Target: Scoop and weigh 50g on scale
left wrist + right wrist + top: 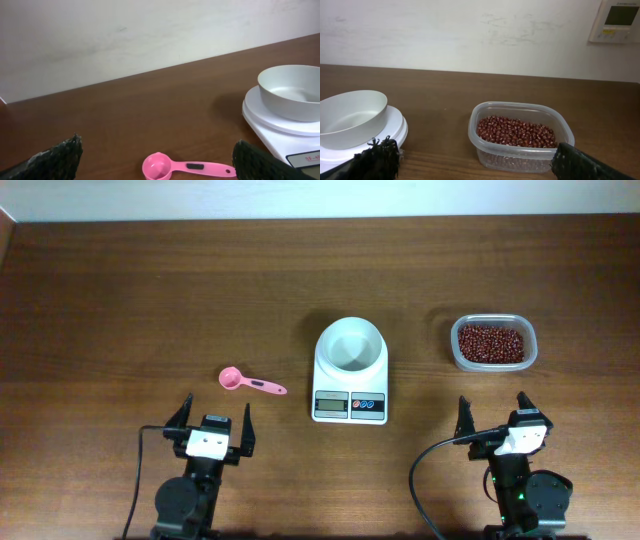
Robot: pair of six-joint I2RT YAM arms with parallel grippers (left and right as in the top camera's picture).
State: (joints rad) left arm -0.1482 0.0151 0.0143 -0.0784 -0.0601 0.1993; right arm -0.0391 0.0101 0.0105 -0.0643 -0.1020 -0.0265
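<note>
Nothing of the task appears to be done yet. The left gripper (216,412) and the right gripper (493,405) both have their jaws spread wide, and they hold nothing and touch nothing. Both are raised at the near edge of the table (150,290), the left one toward the left side and the right one toward the right side.

Just beyond the left gripper lies a pink measuring spoon (250,383), flat on the wood and empty, with its cup pointing to the left edge. The scale (349,406) stands in the middle of the table, between the two arms, and the white bowl (349,343) on it is empty. Its display is too small to read.

The red-brown beans (490,343) are all in the clear plastic tub (531,350), beyond the right gripper, toward the right edge and apart from the scale.

What is left, it seems, is everything: to take the spoon, to scoop beans, and to fill the bowl to the wanted weight.
</note>
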